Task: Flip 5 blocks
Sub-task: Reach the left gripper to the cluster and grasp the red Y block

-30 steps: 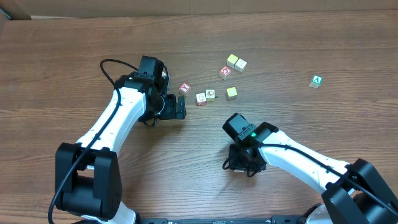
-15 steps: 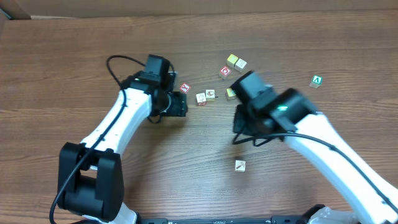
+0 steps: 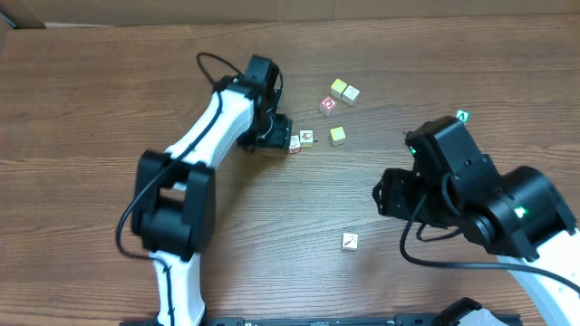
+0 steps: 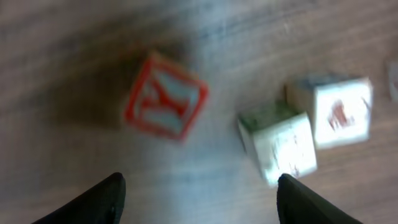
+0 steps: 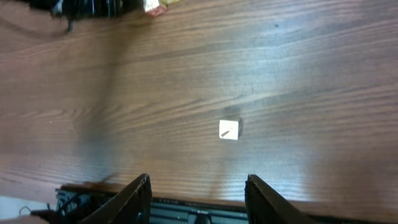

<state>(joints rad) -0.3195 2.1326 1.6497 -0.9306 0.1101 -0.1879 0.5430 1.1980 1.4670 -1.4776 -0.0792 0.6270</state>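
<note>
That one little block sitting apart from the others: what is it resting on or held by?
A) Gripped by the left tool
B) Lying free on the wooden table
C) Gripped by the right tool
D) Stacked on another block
B: the lone block lies flat on the bare table with nothing touching it, and the right wrist view shows it out beyond the open right tool.

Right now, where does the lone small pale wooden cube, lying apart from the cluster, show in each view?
Overhead: the pale wooden cube, lower centre, alone.
Left wrist: not in it.
Right wrist: the cube near picture centre.
Shared landmark: the black left gripper, beside the other blocks overhead, at the top left edge in the right wrist view.
</note>
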